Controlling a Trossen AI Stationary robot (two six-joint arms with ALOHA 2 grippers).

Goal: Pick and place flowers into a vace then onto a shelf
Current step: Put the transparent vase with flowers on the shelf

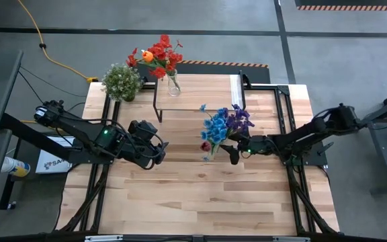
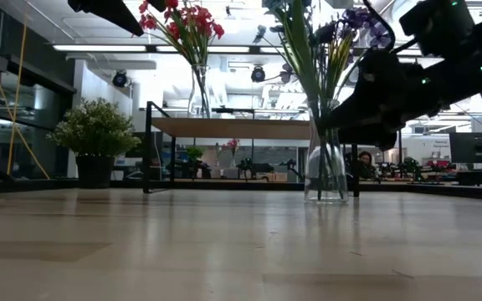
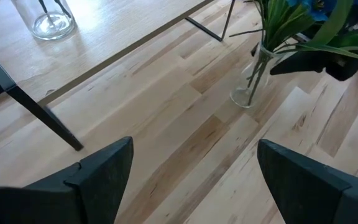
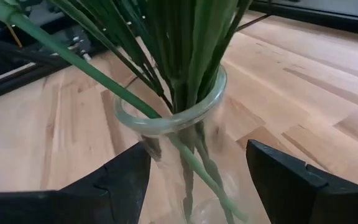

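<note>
Two glass vases of flowers stand on the table (image 1: 200,195). Seen from above, one vase (image 1: 173,86) with red and orange flowers (image 1: 156,55) sits on the shelf (image 1: 200,94), toward its end nearest a potted plant (image 1: 121,82). The other vase (image 2: 325,167), holding blue and purple flowers (image 1: 226,123), stands on the table just in front of the shelf.

The low view shows that this second vase rests upright on the tabletop, with the shelf board behind it and a seated person far back in the room. The right wrist view shows the green stalks (image 4: 185,68) fanning out of the vase's rim, and one dark finger on each side of the glass, close to it; whether they touch it cannot be told.

From the side away from the potted plant, the right gripper (image 1: 237,152) reaches in low and level, its jaws spread around the vase in front of the shelf. The left gripper (image 1: 158,149) hangs over bare table in front of the shelf, well apart from both vases, jaws wide and holding nothing.
</note>
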